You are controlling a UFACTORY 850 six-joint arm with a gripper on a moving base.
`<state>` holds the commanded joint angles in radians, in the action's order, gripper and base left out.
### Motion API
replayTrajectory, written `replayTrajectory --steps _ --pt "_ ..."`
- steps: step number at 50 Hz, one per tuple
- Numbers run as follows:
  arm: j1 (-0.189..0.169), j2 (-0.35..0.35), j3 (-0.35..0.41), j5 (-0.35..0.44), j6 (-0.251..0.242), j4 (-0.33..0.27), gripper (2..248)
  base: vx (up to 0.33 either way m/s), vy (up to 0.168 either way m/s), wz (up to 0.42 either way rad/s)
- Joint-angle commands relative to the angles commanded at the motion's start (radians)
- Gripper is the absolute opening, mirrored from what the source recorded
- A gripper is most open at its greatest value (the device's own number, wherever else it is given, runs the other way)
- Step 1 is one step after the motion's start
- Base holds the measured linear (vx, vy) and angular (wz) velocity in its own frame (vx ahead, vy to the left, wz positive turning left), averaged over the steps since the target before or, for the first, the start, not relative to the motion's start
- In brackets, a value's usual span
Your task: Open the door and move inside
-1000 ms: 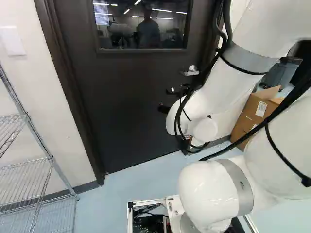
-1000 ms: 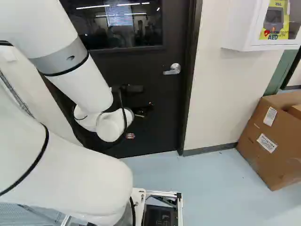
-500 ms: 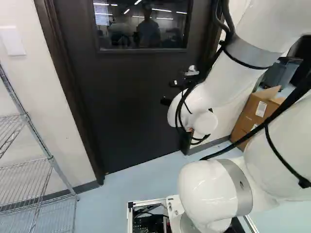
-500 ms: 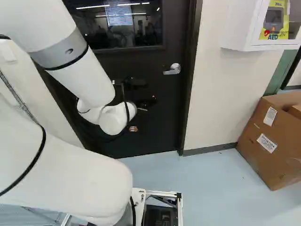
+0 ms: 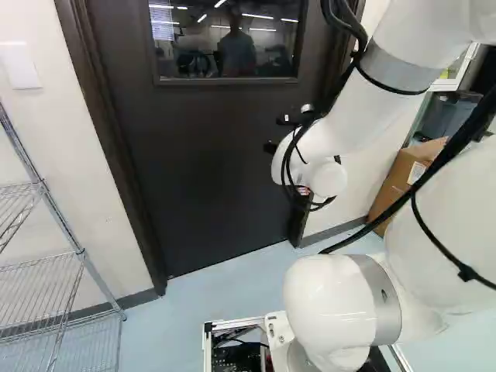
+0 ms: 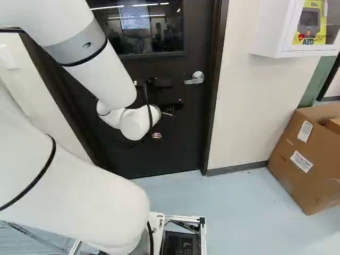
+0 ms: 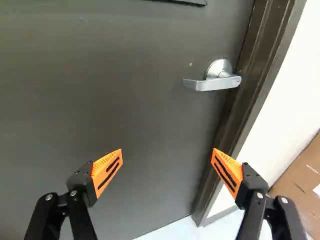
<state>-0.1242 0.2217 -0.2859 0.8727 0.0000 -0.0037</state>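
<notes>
The black gripper hangs at the arm's end before the dark door, below and left of its silver lever handle in the right base view. The door stands closed in its frame. In the left base view the arm's wrist partly covers the handle. In the wrist view the gripper is open, its orange pads wide apart with nothing between them. Ahead of the fingers, nearer the frame-side one, the lever sticks out level from its round plate, untouched.
A dark door frame runs beside the handle. A wire shelf stands left of the door in the left base view. Right of the door in the right base view are a white wall cabinet and cardboard boxes.
The arm's wrist and gripper have risen in both base views, and moved rightward towards the handle in the right base view. The base, door and handle have stayed put.
</notes>
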Motion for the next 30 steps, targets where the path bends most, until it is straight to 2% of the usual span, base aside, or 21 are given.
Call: replayTrajectory --steps 30 --pt "-0.069 -0.081 -0.145 0.0 0.0 -0.063 247 0.0 0.0 0.0"
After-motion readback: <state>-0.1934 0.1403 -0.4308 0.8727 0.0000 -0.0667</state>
